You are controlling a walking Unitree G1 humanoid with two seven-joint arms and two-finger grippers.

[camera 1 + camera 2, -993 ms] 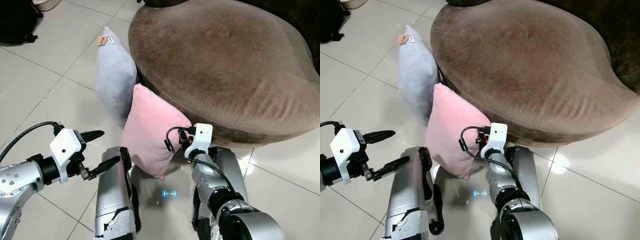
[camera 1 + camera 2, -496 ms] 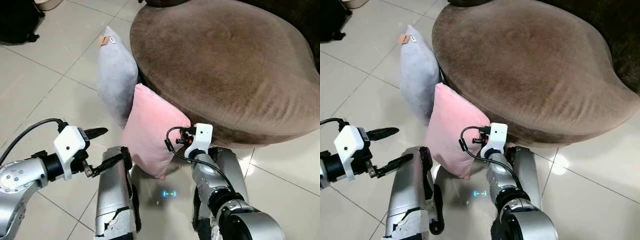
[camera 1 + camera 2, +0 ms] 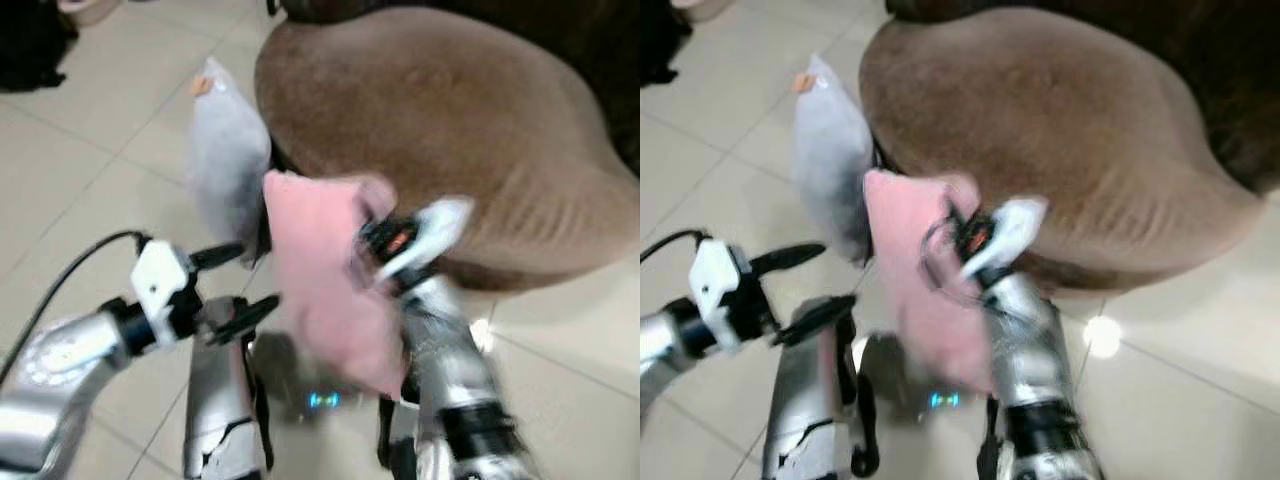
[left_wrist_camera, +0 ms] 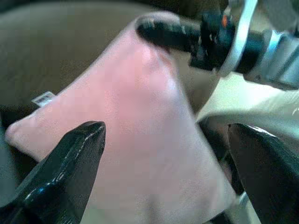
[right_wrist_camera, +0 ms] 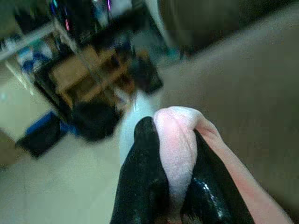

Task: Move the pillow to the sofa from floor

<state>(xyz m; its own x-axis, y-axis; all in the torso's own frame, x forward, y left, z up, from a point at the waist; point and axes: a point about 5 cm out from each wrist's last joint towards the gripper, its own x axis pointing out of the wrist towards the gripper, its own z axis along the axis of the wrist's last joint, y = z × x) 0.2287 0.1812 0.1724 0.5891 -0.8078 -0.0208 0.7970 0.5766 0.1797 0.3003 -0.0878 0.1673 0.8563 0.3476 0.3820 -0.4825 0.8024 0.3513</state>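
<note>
The pink pillow (image 3: pixel 322 275) hangs tilted in front of the brown sofa cushion (image 3: pixel 440 130), blurred by motion. My right gripper (image 3: pixel 372 212) is shut on the pillow's upper corner; in the right wrist view its two black fingers (image 5: pixel 145 163) pinch a fold of the pink fabric (image 5: pixel 231 163). My left gripper (image 3: pixel 256 280) is open just to the left of the pillow. In the left wrist view the pillow (image 4: pixel 140 93) lies between and beyond the spread fingers (image 4: pixel 70 168), with the right gripper on its top corner.
A grey pillow (image 3: pixel 225 165) leans upright against the sofa's left side, behind the pink one. My silver legs (image 3: pixel 220 400) stand on the pale tiled floor (image 3: pixel 90 190) below the pillow. A black bag (image 3: pixel 30 45) lies at the far left.
The right gripper has risen and pulled the pink pillow up by its corner, tilting it. The left gripper has moved right, closer to the pillow. The views are now blurred.
</note>
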